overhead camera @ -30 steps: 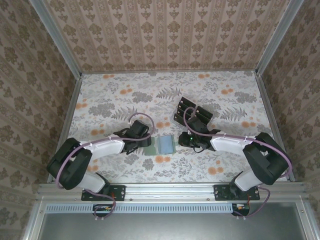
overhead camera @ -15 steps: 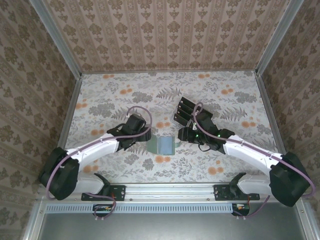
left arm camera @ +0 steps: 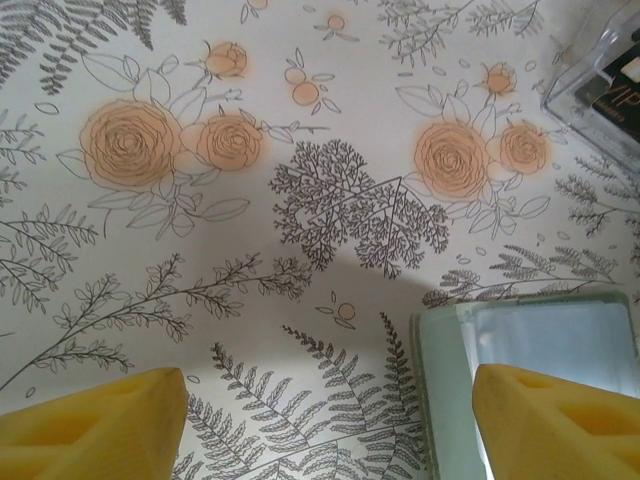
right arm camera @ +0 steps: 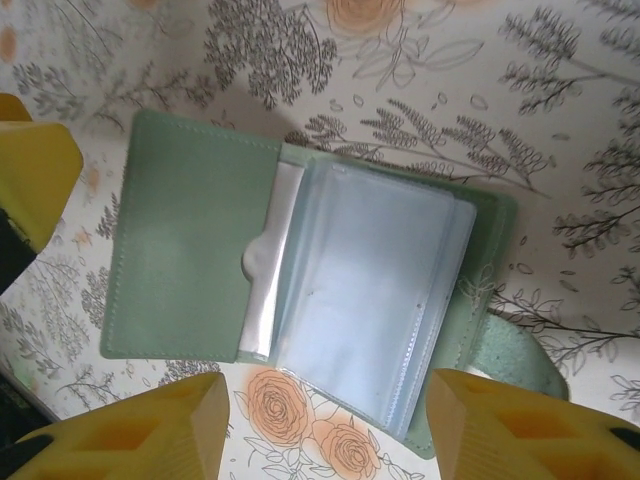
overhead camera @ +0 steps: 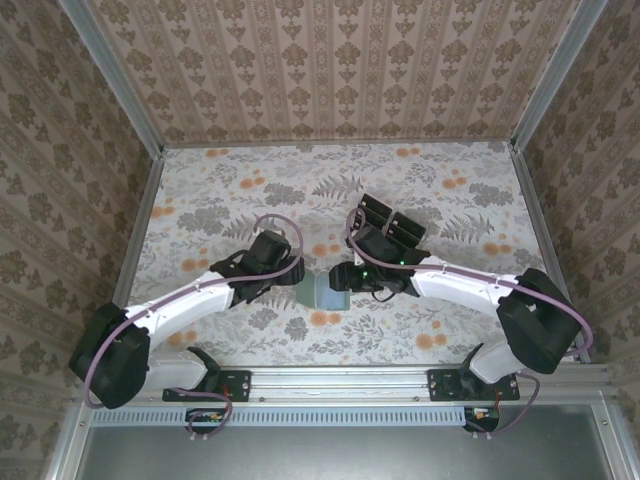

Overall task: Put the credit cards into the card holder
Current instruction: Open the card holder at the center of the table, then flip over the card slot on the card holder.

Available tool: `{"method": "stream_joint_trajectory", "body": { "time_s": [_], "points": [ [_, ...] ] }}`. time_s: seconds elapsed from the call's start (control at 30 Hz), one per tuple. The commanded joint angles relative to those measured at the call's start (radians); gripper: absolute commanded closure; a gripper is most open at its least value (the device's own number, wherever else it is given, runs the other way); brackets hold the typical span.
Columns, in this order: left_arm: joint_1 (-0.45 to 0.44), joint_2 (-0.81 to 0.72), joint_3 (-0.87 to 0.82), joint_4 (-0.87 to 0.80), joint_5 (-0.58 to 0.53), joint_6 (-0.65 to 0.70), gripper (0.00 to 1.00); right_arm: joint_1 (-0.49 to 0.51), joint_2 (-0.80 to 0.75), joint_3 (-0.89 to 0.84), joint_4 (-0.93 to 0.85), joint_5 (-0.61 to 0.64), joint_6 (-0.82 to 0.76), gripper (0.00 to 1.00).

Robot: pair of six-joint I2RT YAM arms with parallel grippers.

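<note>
My right gripper (right arm camera: pixel 330 425) hovers, jaws apart, over the card holder (right arm camera: pixel 300 290), which lies open and flat; my left gripper (left arm camera: pixel 330 430), likewise spread, sits at its 9 o'clock edge; the credit cards (overhead camera: pixel 385 222) lie at its 1 o'clock.

card holder (overhead camera: pixel 322 292): right part under the right gripper (overhead camera: pixel 338 280) from above; cut by the bottom edge at the left wrist.
credit cards (overhead camera: pixel 378 210): too small to count from above; the right arm (overhead camera: pixel 450 282) covers some.
clear tray (left arm camera: pixel 590 75): one corner in frame, rest cut off.
</note>
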Motion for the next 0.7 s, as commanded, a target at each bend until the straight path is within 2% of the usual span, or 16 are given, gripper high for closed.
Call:
{"method": "stream_joint_trajectory", "body": {
  "time_s": [0.0, 0.17, 0.37, 0.67],
  "points": [
    [-0.01, 0.031, -0.02, 0.007, 0.006, 0.023, 0.23, 0.009, 0.036, 0.035, 0.027, -0.03, -0.009, 0.46],
    [-0.028, 0.065, -0.038, -0.024, -0.032, -0.015, 0.26, 0.014, 0.089, 0.046, 0.042, -0.027, -0.007, 0.48],
    [-0.041, 0.103, -0.077, -0.01, -0.045, -0.057, 0.35, 0.014, 0.15, 0.061, 0.054, -0.012, -0.013, 0.5],
    [-0.045, 0.144, -0.115, 0.033, -0.061, -0.078, 0.36, 0.014, 0.2, 0.054, 0.062, 0.002, -0.009, 0.48]
  ]
}}
